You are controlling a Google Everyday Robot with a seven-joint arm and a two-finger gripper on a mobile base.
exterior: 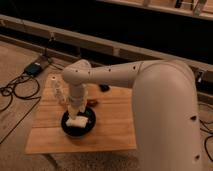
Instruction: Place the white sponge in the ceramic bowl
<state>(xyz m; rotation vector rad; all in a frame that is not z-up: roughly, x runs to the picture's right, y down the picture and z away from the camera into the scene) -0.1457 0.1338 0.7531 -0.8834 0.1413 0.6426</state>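
The black glossy ceramic bowl [78,125] stands on the wooden table [115,135], left of the middle. The white sponge [76,122] shows as a pale block inside the bowl, below the gripper. My gripper [76,111] points straight down over the bowl's left half, its tip clear above the sponge. The white arm reaches in from the right and hides the table's right part.
A clear plastic bottle [59,91] stands just left of the gripper. A small reddish thing [93,103] and a small dark thing [104,88] lie behind the bowl. Cables [15,92] and a blue box [35,68] lie on the floor at left.
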